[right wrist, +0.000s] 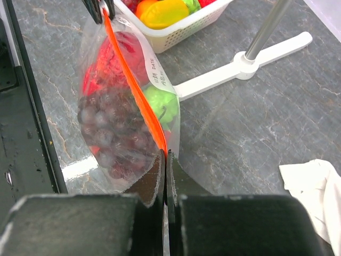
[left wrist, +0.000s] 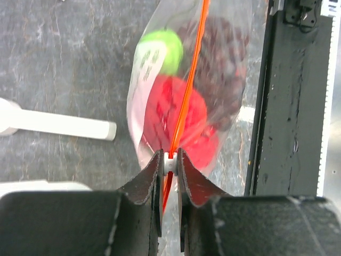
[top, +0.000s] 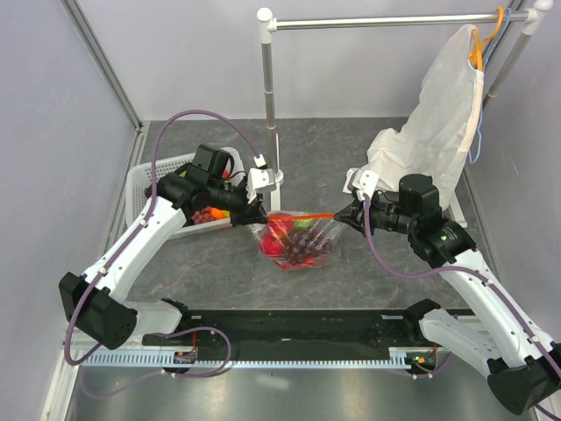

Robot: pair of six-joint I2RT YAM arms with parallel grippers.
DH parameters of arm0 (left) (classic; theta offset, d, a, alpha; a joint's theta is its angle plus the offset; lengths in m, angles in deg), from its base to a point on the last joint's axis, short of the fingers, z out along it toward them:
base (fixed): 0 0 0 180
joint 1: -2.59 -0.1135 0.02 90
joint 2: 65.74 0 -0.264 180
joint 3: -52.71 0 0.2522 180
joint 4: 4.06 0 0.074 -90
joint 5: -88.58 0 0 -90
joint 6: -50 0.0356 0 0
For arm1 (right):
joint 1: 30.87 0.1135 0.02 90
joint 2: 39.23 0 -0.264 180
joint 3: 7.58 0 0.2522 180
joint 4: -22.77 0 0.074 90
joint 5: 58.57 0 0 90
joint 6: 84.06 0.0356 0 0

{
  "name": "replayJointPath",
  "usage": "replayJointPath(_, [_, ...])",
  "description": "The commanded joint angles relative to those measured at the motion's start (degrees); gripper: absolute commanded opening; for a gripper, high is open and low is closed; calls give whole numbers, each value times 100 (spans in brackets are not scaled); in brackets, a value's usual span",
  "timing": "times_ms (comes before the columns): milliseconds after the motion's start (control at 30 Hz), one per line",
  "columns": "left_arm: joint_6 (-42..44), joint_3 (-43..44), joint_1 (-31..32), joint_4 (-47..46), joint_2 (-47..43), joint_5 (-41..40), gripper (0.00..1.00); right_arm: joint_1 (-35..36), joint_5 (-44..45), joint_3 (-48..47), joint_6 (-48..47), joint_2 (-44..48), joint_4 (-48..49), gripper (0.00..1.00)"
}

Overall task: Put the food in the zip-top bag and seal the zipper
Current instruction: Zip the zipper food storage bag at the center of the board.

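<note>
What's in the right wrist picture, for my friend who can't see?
The right gripper pinches one end of the zipper on a clear bag of grapes, red food and a green piece. The left gripper pinches the other end.

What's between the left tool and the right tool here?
The zipper of the zip-top bag, stretched from left tool to right tool, food hanging below; clearest in the top external view.

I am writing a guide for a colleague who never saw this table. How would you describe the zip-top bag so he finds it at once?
On the grey table, in front of the metal rail, find the left tool and the right tool. The zip-top bag is stretched between them. Alone it is clear, with an orange-red zipper, unlike the white basket.
</note>
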Motion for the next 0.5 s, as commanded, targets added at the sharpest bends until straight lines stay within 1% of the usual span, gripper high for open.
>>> replayJointPath(0, [514,-63,-300,503,-296,-374,17,-153,270,-33,-233,244,-7,0])
replayJointPath(367, [1129,-301,-810,855,-445,-594,20,-249,218,-68,-329,315,-148,0])
replayJointPath(433, [1121,-240,-819,873,-454,-481,23,-249,121,-103,-295,306,-148,0])
replayJointPath(467, [1094,-196,-810,907,-463,-358,31,-241,69,-129,-277,288,-148,0])
